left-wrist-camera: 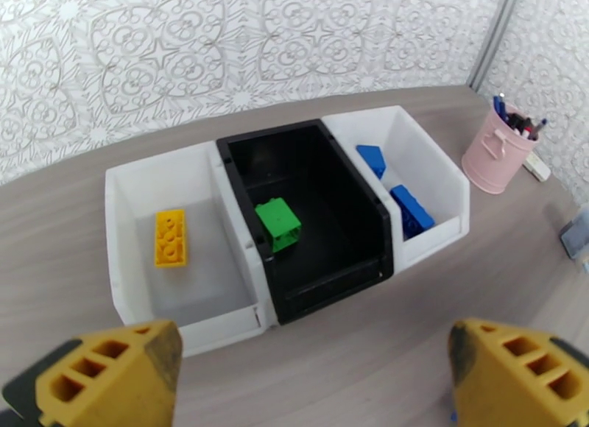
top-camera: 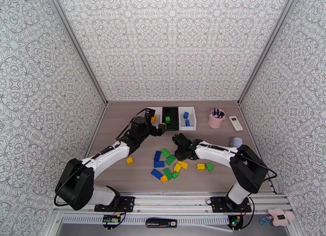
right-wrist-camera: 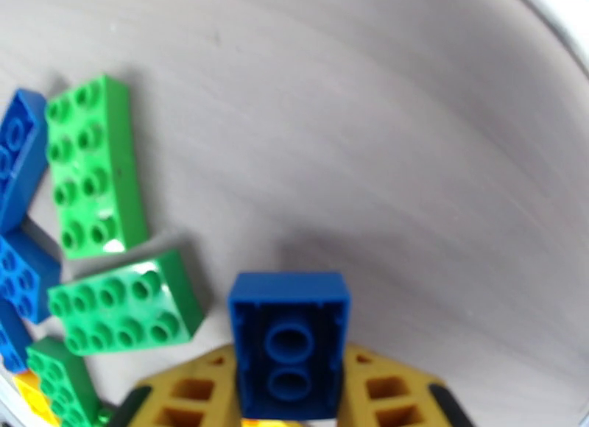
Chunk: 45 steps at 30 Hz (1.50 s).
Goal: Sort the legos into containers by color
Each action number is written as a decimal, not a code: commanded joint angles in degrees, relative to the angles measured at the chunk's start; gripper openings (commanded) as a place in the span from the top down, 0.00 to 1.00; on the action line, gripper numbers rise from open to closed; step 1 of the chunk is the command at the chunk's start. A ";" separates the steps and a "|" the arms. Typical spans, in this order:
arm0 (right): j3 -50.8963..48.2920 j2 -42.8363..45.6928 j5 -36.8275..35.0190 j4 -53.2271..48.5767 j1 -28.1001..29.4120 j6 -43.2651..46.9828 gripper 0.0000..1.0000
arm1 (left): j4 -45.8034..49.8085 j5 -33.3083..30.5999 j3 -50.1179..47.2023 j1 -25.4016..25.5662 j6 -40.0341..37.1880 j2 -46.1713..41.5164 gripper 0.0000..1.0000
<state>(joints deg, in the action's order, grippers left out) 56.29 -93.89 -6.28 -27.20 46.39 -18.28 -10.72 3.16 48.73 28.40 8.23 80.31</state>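
Observation:
Between the yellow fingers (right-wrist-camera: 383, 388) of my right gripper (right-wrist-camera: 288, 395), which is shut, sits a blue lego (right-wrist-camera: 288, 344) with its hollow underside facing the camera, above the table beside the pile. That gripper (top-camera: 178, 141) hovers at the pile's far edge. Loose green legos (right-wrist-camera: 92, 167) and blue ones (right-wrist-camera: 18, 163) lie to its left, and the pile (top-camera: 167, 164) also has yellow ones. My left gripper (left-wrist-camera: 313, 377) is open and empty in front of the containers. The left white bin (left-wrist-camera: 121, 207) holds a yellow brick (left-wrist-camera: 170, 237), the black bin (left-wrist-camera: 331, 277) a green one (left-wrist-camera: 278, 226), the right white bin (left-wrist-camera: 438, 167) blue ones (left-wrist-camera: 408, 209).
A pink cup with pens (top-camera: 216, 118) and a white remote (top-camera: 235, 123) stand right of the bins, with a grey object (top-camera: 235, 142) nearer. A lone yellow brick (top-camera: 129, 160) lies left of the pile; a yellow and a green one (top-camera: 205, 166) lie right of it.

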 commanded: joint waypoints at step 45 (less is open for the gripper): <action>30.02 -20.22 4.91 9.71 -24.42 2.40 0.44 | 5.00 18.89 0.02 4.50 -14.42 -2.26 0.00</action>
<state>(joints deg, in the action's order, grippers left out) 86.43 -117.93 -0.86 -16.60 22.26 -16.67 -7.01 21.23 48.71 33.52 -5.19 79.50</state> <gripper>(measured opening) 0.547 0.996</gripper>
